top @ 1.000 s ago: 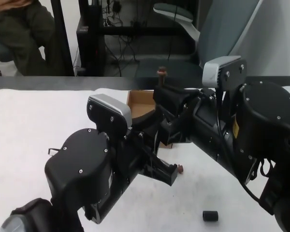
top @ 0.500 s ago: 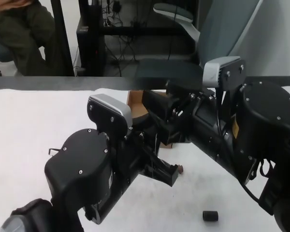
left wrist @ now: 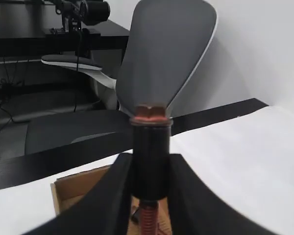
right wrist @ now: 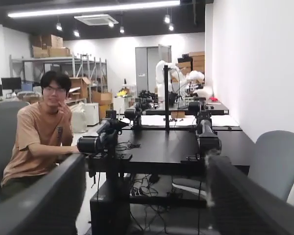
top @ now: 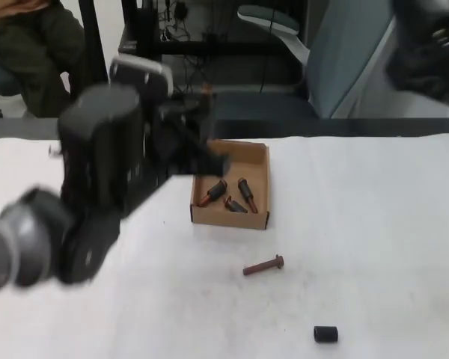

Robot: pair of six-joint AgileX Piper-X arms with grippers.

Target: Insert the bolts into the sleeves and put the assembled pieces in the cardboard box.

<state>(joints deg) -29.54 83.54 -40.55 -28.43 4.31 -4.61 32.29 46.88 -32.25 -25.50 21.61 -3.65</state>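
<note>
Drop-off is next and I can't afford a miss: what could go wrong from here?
The left claw holds the assembled piece high, seemingly near a corner of the cardboard box; releasing there could miss or bounce out. It grips only the sleeve, so tilting may let the bolt slide out.

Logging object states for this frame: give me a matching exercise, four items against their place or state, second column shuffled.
1 loose bolt
2 loose sleeve
3 sleeved bolt
4 cardboard box

A holds three assembled pieces
B clamped in left gripper
C on bench, close before box
D on bench, nearest the camera

Pairs: 1-C, 2-D, 3-B, 4-A
</note>
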